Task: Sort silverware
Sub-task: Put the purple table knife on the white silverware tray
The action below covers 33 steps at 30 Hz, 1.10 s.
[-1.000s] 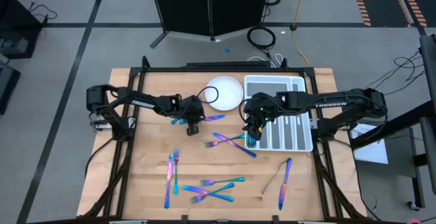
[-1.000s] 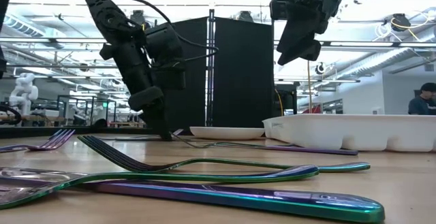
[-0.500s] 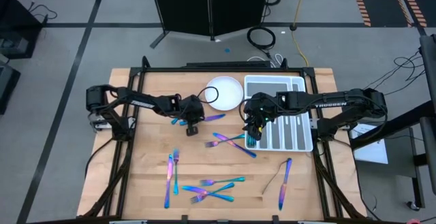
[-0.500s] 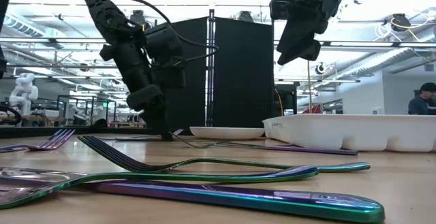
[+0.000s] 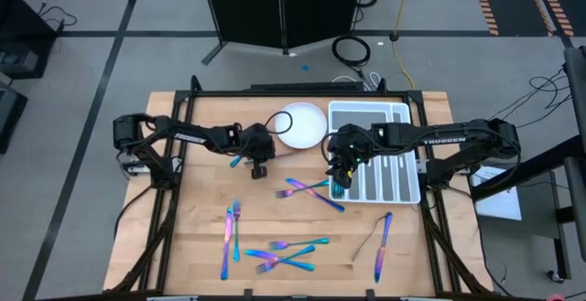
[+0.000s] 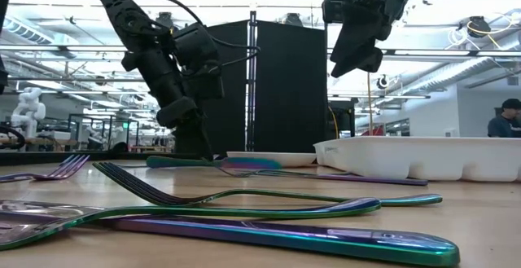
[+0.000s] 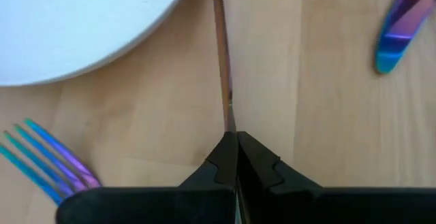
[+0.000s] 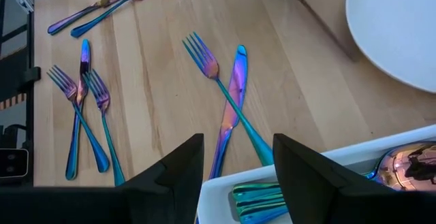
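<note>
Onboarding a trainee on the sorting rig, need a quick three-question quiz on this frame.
1. True or false: the left gripper is shut on a slim iridescent metal utensil.
2. The open right gripper hangs over: A) the round white plate, B) the edge of the white compartmented plastic tray, C) the wooden table's front edge.
3. Fill in: in the right wrist view, an iridescent fork lies crossed with a ____.

Key: 1 true; 2 B; 3 iridescent knife.

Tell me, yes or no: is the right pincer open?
Yes: in the right wrist view the right pincer shows a wide gap between its two dark fingers, hovering at the edge of the white cutlery tray.
</note>
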Motion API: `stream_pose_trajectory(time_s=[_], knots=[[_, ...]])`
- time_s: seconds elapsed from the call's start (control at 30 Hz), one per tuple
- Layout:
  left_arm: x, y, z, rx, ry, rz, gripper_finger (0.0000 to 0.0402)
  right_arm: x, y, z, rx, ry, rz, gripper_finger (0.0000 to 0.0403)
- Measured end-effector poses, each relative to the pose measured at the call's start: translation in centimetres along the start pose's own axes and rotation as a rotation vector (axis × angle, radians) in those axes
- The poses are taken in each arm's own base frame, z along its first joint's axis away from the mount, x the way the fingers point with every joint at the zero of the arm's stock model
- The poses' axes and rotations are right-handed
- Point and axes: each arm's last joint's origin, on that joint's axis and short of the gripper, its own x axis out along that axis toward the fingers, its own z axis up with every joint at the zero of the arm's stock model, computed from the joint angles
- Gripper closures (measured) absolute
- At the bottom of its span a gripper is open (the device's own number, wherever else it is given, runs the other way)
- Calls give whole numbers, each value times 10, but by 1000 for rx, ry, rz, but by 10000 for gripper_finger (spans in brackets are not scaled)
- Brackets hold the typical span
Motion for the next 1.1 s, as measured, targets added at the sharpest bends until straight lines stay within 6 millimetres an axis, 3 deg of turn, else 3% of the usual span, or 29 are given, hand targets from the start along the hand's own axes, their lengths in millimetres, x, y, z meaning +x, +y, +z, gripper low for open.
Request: stream_pose_trajectory(time_s=[0.47, 0.67, 0.87, 1.1], knots=[[0, 4, -1, -14, 0, -16, 395, 0, 0, 0, 13, 0, 0, 236], [1, 8, -4, -28, 23, -4, 342, 0, 0, 0, 15, 0, 0, 236], [22, 9, -10, -37, 55, -40, 289, 0, 0, 0, 16, -1, 0, 236], [29, 10, -9, -56, 28, -5, 270, 0, 0, 0, 47, 2, 6, 236]])
